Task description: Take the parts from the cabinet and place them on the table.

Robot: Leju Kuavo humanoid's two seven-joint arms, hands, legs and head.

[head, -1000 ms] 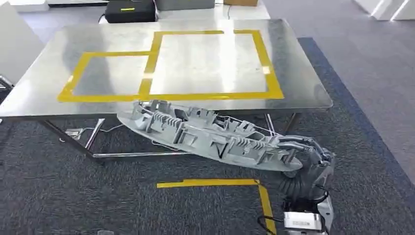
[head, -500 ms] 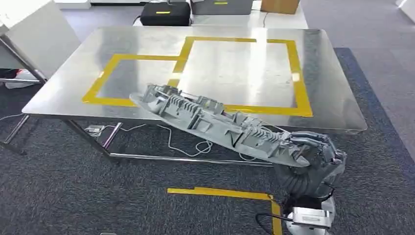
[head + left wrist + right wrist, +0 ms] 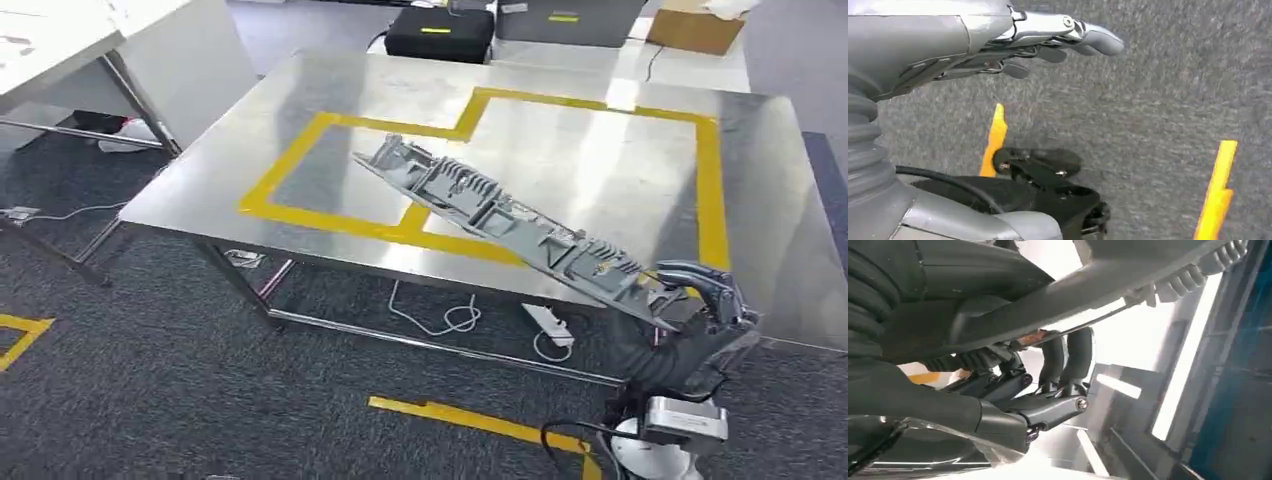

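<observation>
counter (image 3: 300, 110): steel top with two boxes marked in yellow tape (image 3: 300, 215); the near edge faces the robot, which stands off the near right corner.
part (image 3: 500, 215): long grey ribbed moulding, carried in the air. Its gripped end sits just off the near right edge, and the free end reaches in over the tape between the two boxes. Tilted, free end higher. From the head view I can't tell whether it touches the top; it looks clear of it.
right hand (image 3: 700, 295): clamped on the part's near end, thumb on the underside, dark fingers (image 3: 1065, 357) curled over the top in the right wrist view.
left hand (image 3: 1048, 42): empty, fingers fairly straight and apart, hanging over grey carpet with yellow floor tape (image 3: 993, 142).
step: transport is finishing and placement starting; the part is over the counter, not set down.
next: judging by the overhang, carry the gripped end further in past the near edge, level the part, lower it until it rests flat inside a taped box, then let go.
risk: one-ended grip on a long part, so it may swing or droop and the free end may catch the top first.
</observation>
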